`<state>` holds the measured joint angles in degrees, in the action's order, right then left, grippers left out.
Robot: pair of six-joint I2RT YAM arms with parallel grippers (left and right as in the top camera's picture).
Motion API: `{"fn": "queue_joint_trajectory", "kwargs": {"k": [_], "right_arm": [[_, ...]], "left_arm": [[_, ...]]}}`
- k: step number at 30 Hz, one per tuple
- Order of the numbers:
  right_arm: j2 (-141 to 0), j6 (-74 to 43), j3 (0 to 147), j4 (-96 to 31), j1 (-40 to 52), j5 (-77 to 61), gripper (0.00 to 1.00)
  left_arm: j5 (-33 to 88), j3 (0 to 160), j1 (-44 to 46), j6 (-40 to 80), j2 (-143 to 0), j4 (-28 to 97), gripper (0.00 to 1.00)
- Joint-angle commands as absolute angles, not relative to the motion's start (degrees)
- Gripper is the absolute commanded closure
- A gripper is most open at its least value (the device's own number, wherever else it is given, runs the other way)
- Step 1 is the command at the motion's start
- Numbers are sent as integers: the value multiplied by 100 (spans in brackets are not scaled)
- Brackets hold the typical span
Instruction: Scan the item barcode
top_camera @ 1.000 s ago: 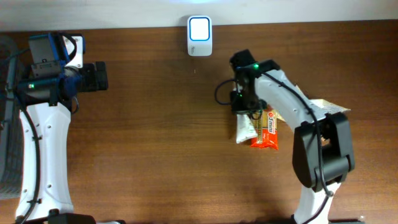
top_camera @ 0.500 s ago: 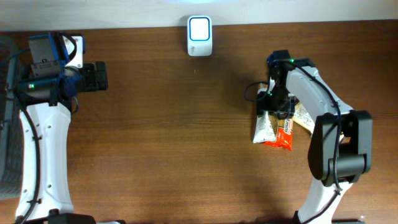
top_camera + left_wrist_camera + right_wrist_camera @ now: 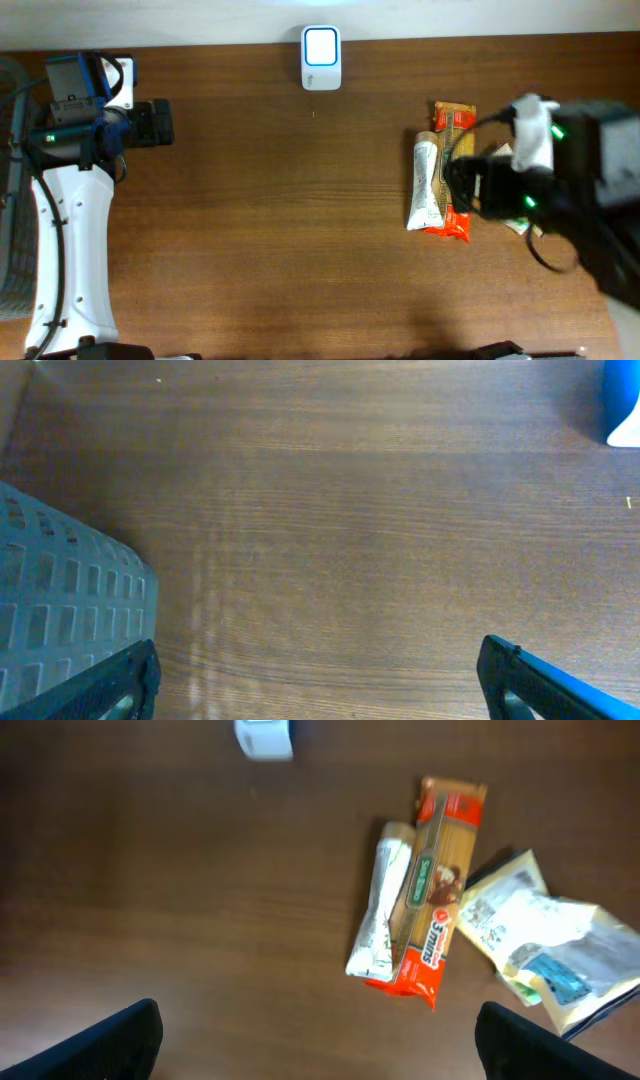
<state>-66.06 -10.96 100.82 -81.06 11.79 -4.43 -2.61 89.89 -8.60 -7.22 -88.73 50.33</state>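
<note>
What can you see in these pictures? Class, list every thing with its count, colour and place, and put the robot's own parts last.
scanner: one, white with a lit face, far edge of the table, centre
tube: one, white, right side, lying along the left of the pack
pack: one, orange, right side, between tube and bag
bag: one, pale with blue print, right of the pack
basket: one, grey mesh, far left edge of view
table: one, brown wood, under everything
left arm: one, white and black, left side, jaws open and empty
right arm: one, black and white, above the right side, jaws open and empty
</note>
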Motion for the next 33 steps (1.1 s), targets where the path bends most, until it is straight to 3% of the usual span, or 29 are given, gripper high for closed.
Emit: {"fn": "queue_joint_trajectory", "kwargs": {"k": [1,12,17,23,29,33], "right_arm": [[-6119,-1087,10106,-8132,1221,-327,1],[-5319,-1070,9609,-7863,1120,569,1],[-4198,-403,7238,-5430,744,176,1],[-2027,-403,3538,-2364,180,-325,1],[-537,-405,1363,-854,148,-447,1],[-30,-403,582,-534,148,-499,1]], "left_arm": [[-283,8989,-891,-674,-8879,5026,1],[-283,8989,-891,-674,-8879,5026,1],[-283,8989,-891,-674,-8879,5026,1],[-283,8989,-891,-674,-8879,5026,1],[-283,8989,-891,-674,-8879,5026,1],[-283,8989,-891,-674,-8879,5026,1]]}}
